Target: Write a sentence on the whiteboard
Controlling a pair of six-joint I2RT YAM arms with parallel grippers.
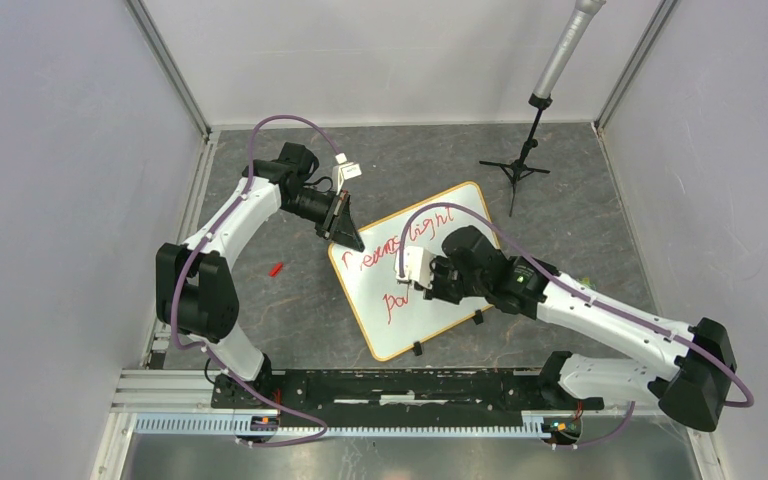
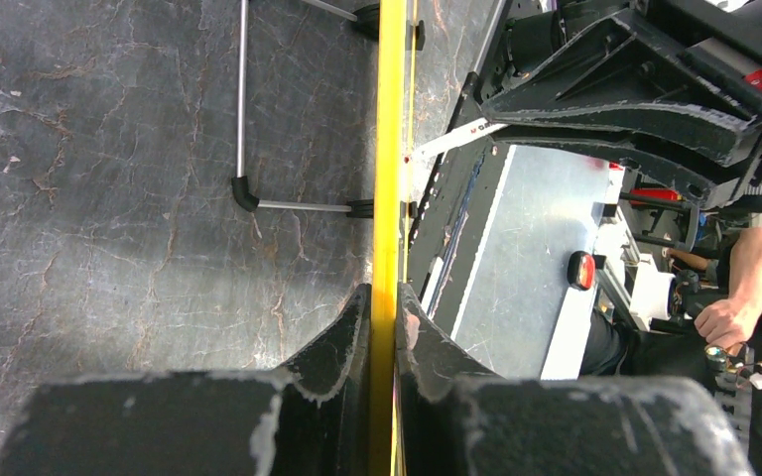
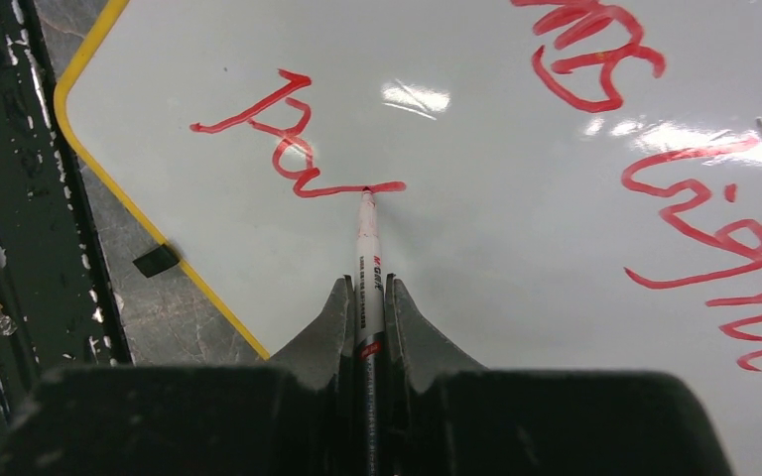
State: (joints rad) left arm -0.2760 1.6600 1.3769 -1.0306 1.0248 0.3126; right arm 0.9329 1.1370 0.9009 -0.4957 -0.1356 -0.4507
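Observation:
The whiteboard [image 1: 415, 325] lies tilted mid-table, with an orange-yellow rim and two black clips [image 1: 417, 348] on its near edge. The sentence [image 1: 415, 232] is in red: an upper line reading about "dreams light" and a lower line started as "pa" [image 3: 278, 139]. My left gripper [image 1: 345, 235] is shut on the board's far-left edge; the left wrist view shows the yellow rim [image 2: 390, 149] edge-on between the fingers [image 2: 387, 307]. My right gripper [image 1: 410, 270] is shut on a white marker [image 3: 368, 268]. Its red tip touches the board at the end of the "pa" stroke.
A red marker cap [image 1: 277, 268] lies on the dark table left of the board. A black tripod [image 1: 525, 160] with a grey pole stands at the back right. The arms' black base rail [image 1: 390, 385] runs along the near edge. Walls enclose three sides.

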